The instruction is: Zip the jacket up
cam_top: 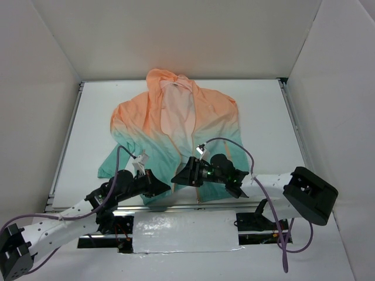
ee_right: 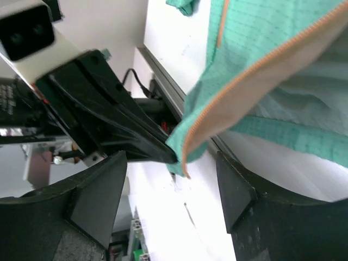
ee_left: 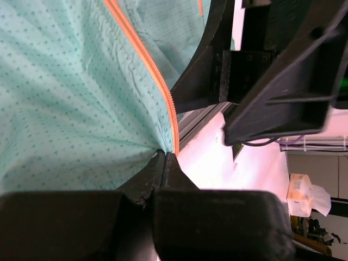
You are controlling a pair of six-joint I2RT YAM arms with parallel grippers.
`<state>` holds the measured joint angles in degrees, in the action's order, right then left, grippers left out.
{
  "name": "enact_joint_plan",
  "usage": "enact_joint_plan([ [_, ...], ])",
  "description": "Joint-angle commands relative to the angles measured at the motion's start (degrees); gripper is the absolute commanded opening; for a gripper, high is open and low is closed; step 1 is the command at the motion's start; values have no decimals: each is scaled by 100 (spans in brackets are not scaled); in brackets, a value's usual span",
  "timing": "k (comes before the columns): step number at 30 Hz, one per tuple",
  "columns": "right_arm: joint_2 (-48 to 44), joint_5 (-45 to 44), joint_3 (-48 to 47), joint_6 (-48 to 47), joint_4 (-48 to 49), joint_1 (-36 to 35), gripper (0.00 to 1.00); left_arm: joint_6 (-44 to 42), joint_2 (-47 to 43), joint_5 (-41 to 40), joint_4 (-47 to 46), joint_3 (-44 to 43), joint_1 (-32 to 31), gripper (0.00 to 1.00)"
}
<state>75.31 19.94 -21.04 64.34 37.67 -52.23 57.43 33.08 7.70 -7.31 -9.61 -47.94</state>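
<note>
The jacket (cam_top: 176,126) lies flat on the white table, hood at the far side, peach-orange fading to teal, front open with pale lining showing. My left gripper (cam_top: 166,187) is shut on the teal bottom corner of one front panel (ee_left: 81,109), right at the lower end of the orange zipper (ee_left: 147,60). My right gripper (cam_top: 176,178) is open and empty, facing the left one. In the right wrist view its fingers (ee_right: 234,185) stand either side of the lifted hem corner (ee_right: 187,147) without touching it. The left gripper's black fingers (ee_right: 130,136) pinch that corner.
White walls enclose the table on three sides. Metal rails (cam_top: 64,140) run along the table's edges. A white taped patch (cam_top: 184,231) lies between the arm bases. Purple cables (cam_top: 246,152) loop above the right arm. The two grippers are very close together.
</note>
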Motion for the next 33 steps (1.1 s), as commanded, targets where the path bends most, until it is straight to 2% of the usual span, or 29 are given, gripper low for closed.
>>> enact_joint_plan([
  [1,-227,-27,301,-369,45,28,70,163,-126,-15,-367,37,-22,0],
  [5,115,580,390,-334,810,11,61,234,-135,82,-657,143,-22,0],
  [13,897,1397,346,-27,2603,11,40,172,-39,108,-587,29,-22,0],
  [16,1038,1521,232,9,2640,11,34,155,-47,108,-552,20,-22,0],
  [20,1091,1521,197,53,2702,11,15,119,-30,73,-473,-24,-22,0],
  [24,1074,1451,188,18,2570,2,12,128,-30,91,-499,-24,-22,0],
  [26,1074,1381,197,-9,2500,2,7,128,-30,91,-499,-32,-22,0],
  [28,1082,1345,170,-35,2386,20,9,128,-38,91,-491,-41,-22,0],
  [31,1109,1249,152,-96,2149,20,35,137,-82,65,-464,-41,-22,0],
  [33,1100,1240,170,-97,2174,20,38,137,-109,56,-438,-41,-22,0],
])
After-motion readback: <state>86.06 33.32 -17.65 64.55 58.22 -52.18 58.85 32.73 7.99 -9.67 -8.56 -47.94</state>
